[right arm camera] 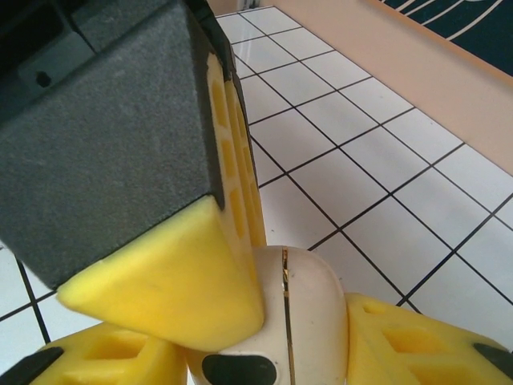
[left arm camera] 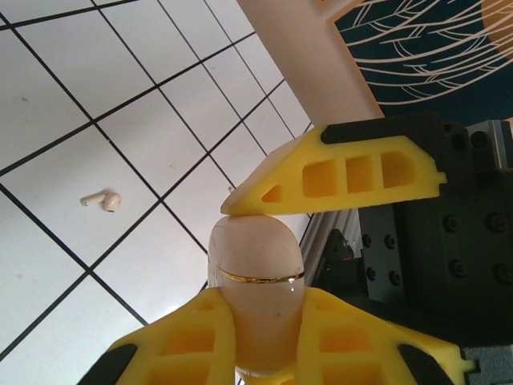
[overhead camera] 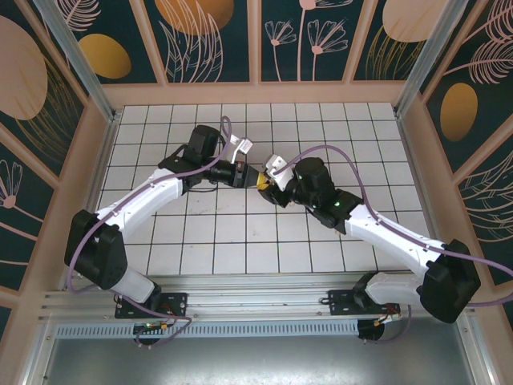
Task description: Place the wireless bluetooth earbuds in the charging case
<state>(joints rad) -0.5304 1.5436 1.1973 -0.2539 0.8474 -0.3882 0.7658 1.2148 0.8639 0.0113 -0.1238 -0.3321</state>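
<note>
Grippers meet: your left gripper point(left arm camera: 260, 325) clamps one beige pod point(left arm camera: 255, 253), your right gripper only touches it; an earbud point(left arm camera: 103, 200) lies apart on the tiles point(left arm camera: 64, 72).

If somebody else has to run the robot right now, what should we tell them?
Left claw: shut on the charging case.
Right claw: one finger touches the case's top; grip unclear.
One earbud lies loose on a white tile.
Done: case is in hand, lid looks closed.
Left: open it, put that earbud in.
</note>
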